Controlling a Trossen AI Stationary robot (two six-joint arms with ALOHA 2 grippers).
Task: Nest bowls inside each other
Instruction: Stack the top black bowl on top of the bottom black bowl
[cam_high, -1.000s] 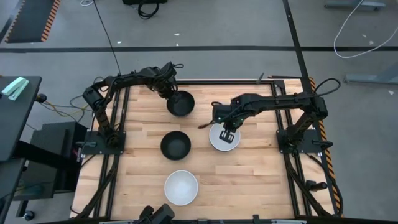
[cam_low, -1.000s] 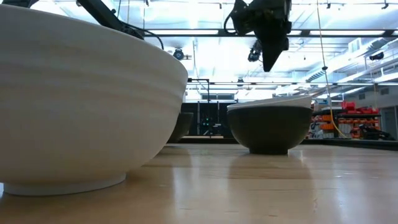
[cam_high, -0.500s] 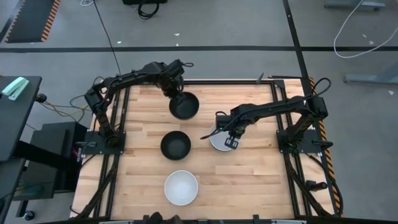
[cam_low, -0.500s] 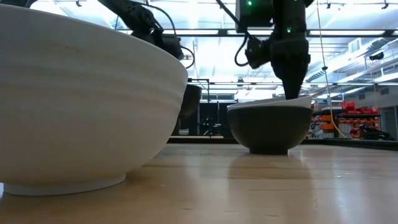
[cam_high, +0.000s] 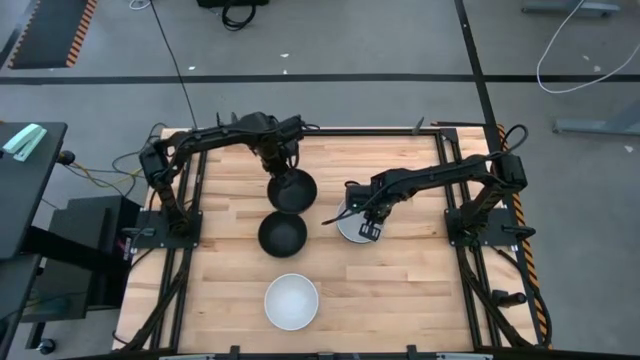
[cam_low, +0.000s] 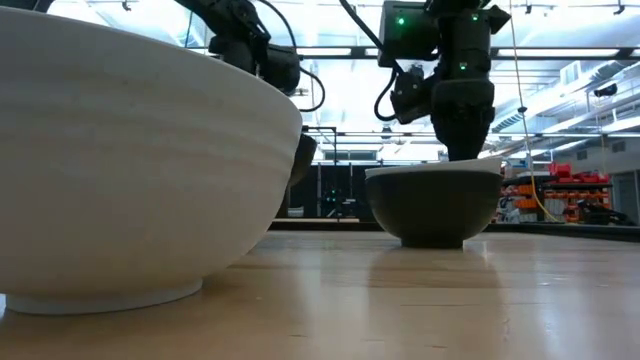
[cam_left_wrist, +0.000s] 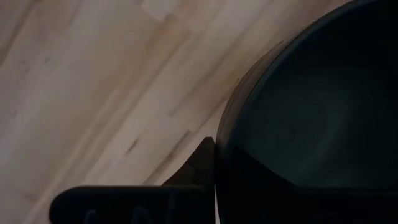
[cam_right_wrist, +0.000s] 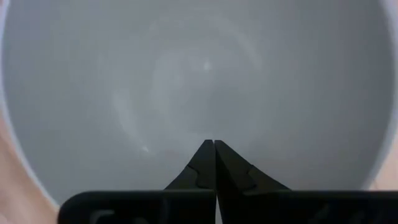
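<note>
My left gripper (cam_high: 281, 163) is shut on a black bowl (cam_high: 292, 190), which shows lifted in the low view (cam_low: 303, 160), just beyond a second black bowl (cam_high: 283, 234) on the table. My right gripper (cam_high: 370, 215) is shut, with its fingertips (cam_right_wrist: 214, 144) down inside a white bowl (cam_high: 355, 228). That white bowl (cam_low: 440, 165) sits nested in a third black bowl (cam_low: 433, 210). Another white bowl (cam_high: 291, 301) stands near the table's near edge. My left gripper holds the black bowl by its rim (cam_left_wrist: 222, 134), one finger (cam_left_wrist: 200, 163) outside the wall and the other hidden inside the bowl. It comes from above. The bowl hangs tilted below the gripper, clear of the table. My right gripper's shut fingertips reach down from above toward the white bowl's inner floor (cam_right_wrist: 205, 93); I cannot tell whether they touch it.
The wooden tabletop (cam_high: 400, 290) has free room at its near right and far right. The arm bases stand at the left (cam_high: 165, 225) and right (cam_high: 480, 225) edges. The near white bowl (cam_low: 130, 170) hides much of the low view.
My left gripper has lifted the black bowl off the table and carried it toward the near edge, close to the middle black bowl. My right gripper has gone down into the white bowl.
</note>
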